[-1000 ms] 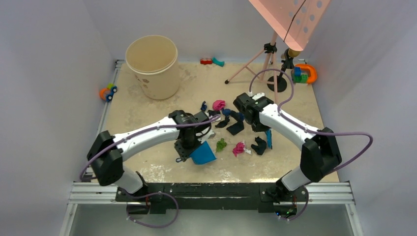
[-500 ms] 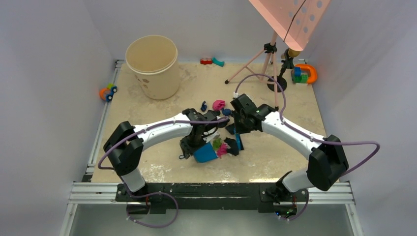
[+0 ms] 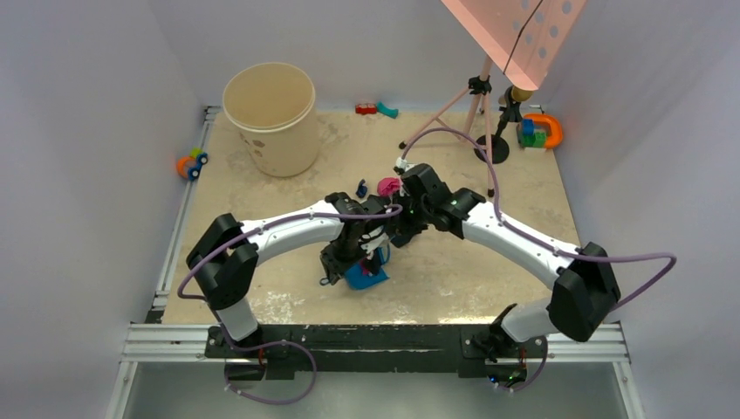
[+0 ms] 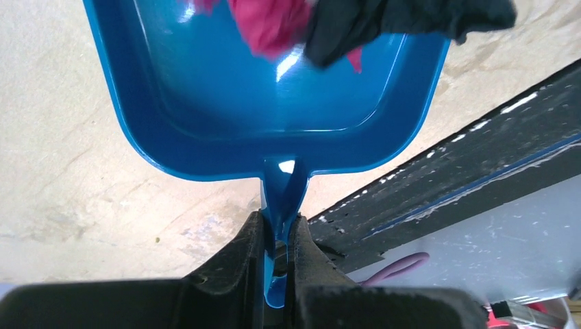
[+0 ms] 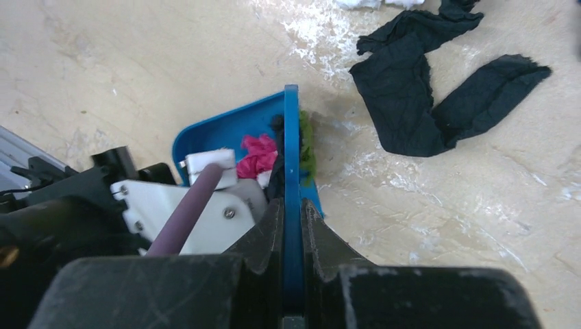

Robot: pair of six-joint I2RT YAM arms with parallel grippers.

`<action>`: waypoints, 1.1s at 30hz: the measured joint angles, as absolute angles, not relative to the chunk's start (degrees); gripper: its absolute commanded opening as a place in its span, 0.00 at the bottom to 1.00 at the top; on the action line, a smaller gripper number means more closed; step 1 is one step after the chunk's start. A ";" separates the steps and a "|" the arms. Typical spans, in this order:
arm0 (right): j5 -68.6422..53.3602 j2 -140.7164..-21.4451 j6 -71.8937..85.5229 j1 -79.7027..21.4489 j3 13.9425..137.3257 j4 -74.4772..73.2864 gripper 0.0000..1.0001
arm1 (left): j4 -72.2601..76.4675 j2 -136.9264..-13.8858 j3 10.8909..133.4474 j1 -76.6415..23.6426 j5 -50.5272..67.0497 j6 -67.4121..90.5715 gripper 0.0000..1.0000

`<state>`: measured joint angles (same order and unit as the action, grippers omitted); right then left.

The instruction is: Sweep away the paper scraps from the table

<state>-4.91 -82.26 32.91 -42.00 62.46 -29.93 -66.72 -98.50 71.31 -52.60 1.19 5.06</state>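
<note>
My left gripper (image 3: 349, 259) is shut on the handle of the blue dustpan (image 3: 365, 276), which lies on the beige table (image 3: 262, 229). In the left wrist view my left gripper (image 4: 277, 227) clamps that handle, and the dustpan (image 4: 226, 103) holds a pink scrap (image 4: 268, 24) and a black scrap (image 4: 404, 19). My right gripper (image 3: 400, 229) is shut on the blue brush. In the right wrist view my right gripper (image 5: 292, 209) holds the brush (image 5: 291, 157) at the dustpan's (image 5: 212, 133) mouth, against pink (image 5: 259, 156) and green (image 5: 307, 145) scraps. A black scrap (image 5: 428, 96) lies beyond it. A pink scrap (image 3: 387, 186) and a navy scrap (image 3: 361, 188) lie behind the grippers.
A tan bucket (image 3: 270, 106) stands at the back left. A pink tripod stand (image 3: 476, 98) and an orange toy with blocks (image 3: 541, 131) are at the back right. Small toys lie at the left rail (image 3: 192, 163) and the back edge (image 3: 377, 109).
My right gripper swept the brush left to the dustpan, carrying the green, pink and black scraps with it. The left arm shifted the dustpan slightly right to meet it.
</note>
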 measured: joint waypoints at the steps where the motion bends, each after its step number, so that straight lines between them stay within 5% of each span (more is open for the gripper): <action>1: -4.58 -81.21 32.77 -42.00 62.46 -30.28 0.00 | -66.41 -98.50 71.31 -52.62 1.80 5.54 0.00; 15: 11.46 -70.91 26.85 -42.30 65.14 -40.73 0.00 | -64.29 -93.51 68.69 -52.64 6.96 12.71 0.00; 25: 27.75 -81.17 17.28 -42.11 69.23 -46.15 0.00 | -64.12 -94.85 66.08 -52.64 8.73 15.49 0.00; 33: 21.80 -88.25 11.55 -49.41 66.78 -42.76 0.00 | -62.65 -96.97 66.08 -52.64 9.21 15.92 0.00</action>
